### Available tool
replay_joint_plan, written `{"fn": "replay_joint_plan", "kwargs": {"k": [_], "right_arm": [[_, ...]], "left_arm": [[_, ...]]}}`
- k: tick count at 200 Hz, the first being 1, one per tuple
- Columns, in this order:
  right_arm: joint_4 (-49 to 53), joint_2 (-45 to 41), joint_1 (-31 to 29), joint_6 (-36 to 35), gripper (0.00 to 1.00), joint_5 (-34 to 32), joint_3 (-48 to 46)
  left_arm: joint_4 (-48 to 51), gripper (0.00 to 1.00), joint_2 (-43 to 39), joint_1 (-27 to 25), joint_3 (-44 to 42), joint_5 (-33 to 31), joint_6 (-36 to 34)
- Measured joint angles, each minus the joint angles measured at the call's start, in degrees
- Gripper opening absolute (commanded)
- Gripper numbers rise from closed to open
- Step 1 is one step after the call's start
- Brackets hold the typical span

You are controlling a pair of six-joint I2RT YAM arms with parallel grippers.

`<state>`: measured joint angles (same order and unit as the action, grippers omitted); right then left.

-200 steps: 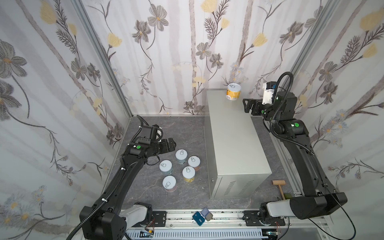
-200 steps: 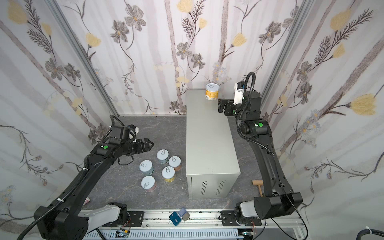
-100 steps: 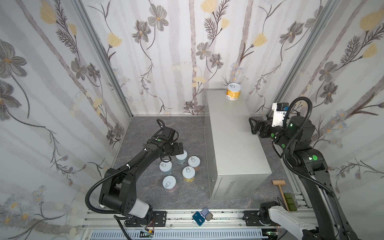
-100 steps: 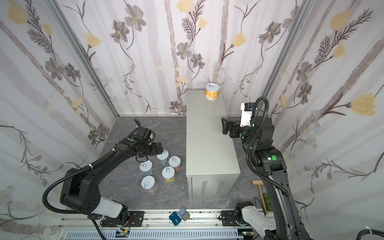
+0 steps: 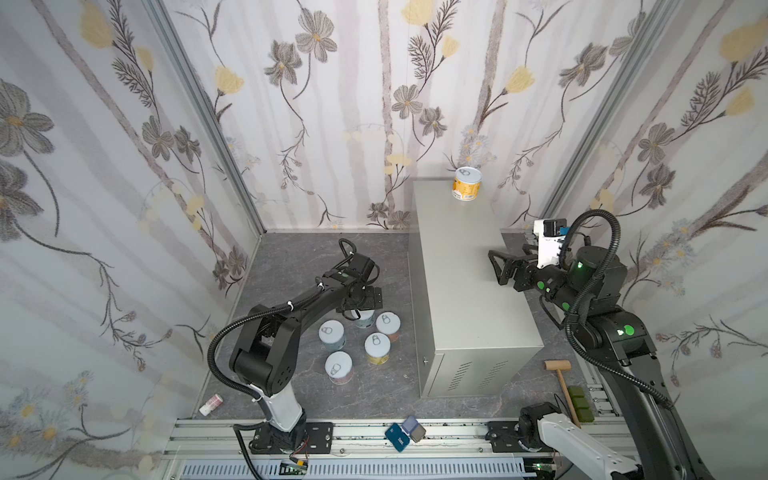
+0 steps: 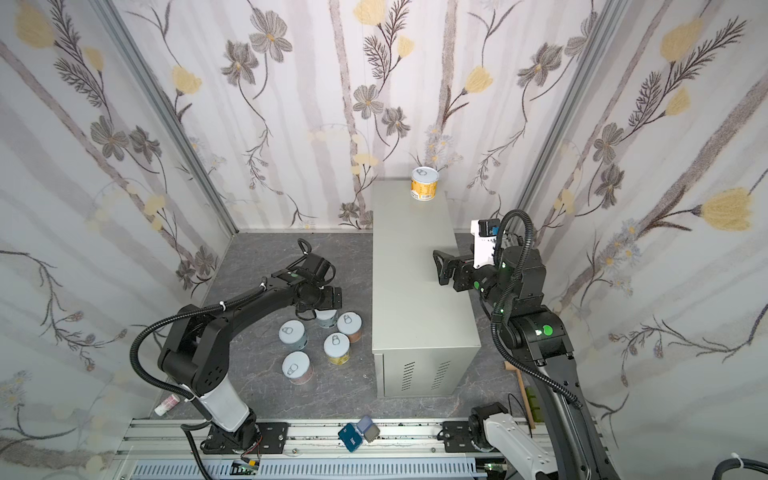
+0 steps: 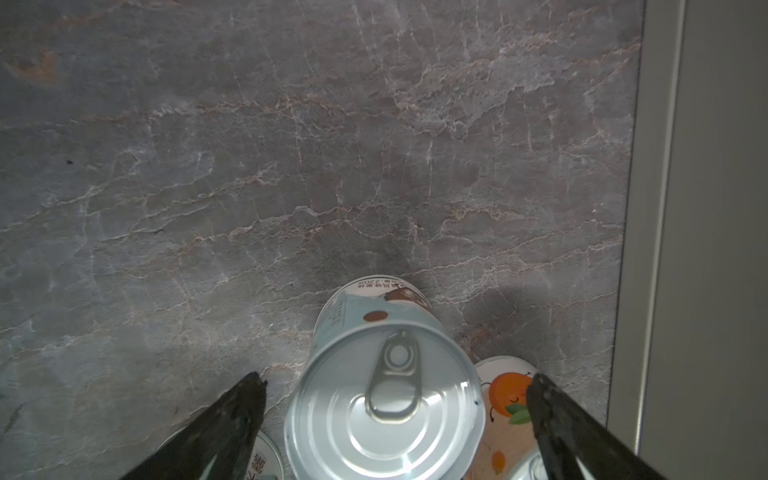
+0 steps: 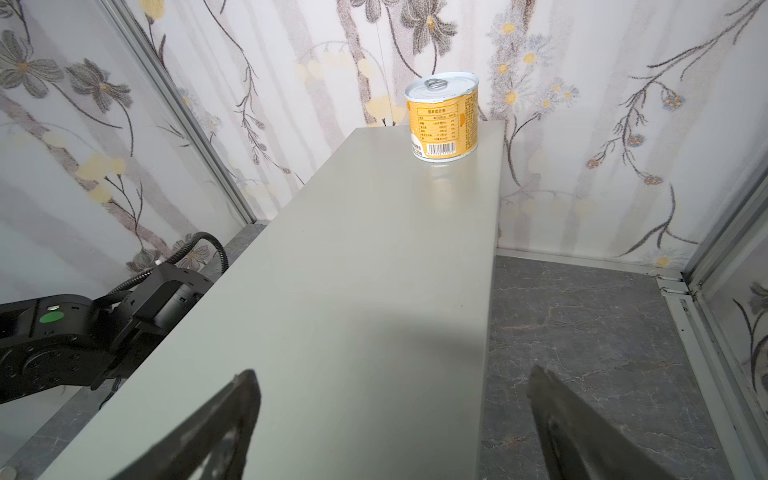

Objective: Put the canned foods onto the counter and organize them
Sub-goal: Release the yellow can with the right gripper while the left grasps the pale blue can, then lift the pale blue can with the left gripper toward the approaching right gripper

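Left wrist view pretty much says it all: the left gripper (image 7: 395, 378) is spread wide, and a light blue can (image 7: 384, 399) stands upright right between its fingers (image 7: 232, 419), pull-tab lid facing up. Neither finger looks to be touching it, since a bit of gap shows on both sides. So nothing is pinched, it's just straddling the can. Two neighbouring cans peek in close by, one with a little orange fruit on its label (image 7: 505, 399).

In both top views you can see that gripper (image 5: 359, 305) (image 6: 318, 301) down low over a bunch of cans on the dark marbled floor (image 5: 291, 266), just beside the long side of the counter (image 5: 465, 270) (image 6: 411, 270). The light blue can (image 5: 363, 321) is the one in the bunch nearest the back wall. The other four cans (image 5: 377, 347) sit in a loose cluster on the near side of it.

Over on the other side, the right gripper (image 5: 498, 268) (image 6: 440, 268) (image 8: 391, 372) is also wide open with nothing in it. It hangs above the counter's right edge, roughly midway along. One orange can (image 5: 466, 183) (image 6: 424, 184) (image 8: 444, 120) stands upright at the far end of the counter top, by the wall and well apart from that gripper.
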<state>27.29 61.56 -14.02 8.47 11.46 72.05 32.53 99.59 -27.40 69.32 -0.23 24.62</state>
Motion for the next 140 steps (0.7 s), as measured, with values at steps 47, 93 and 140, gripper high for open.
{"fn": "replay_joint_plan", "kwargs": {"k": [47,93,140], "right_arm": [[-1.84,-0.33,-0.79,0.02,1.00,0.79,-0.72],[-2.23,-0.79,-1.29,0.04,1.00,0.81,-1.03],[-2.25,-0.76,-1.75,0.02,1.00,1.07,-0.57]], "left_arm": [[0.26,1.00,1.79,-0.33,-1.07,-2.29,0.46],[-0.28,0.90,2.32,-0.68,-1.49,-2.73,0.66],[-0.76,0.82,2.14,-0.74,-2.19,-2.71,0.63]]}}
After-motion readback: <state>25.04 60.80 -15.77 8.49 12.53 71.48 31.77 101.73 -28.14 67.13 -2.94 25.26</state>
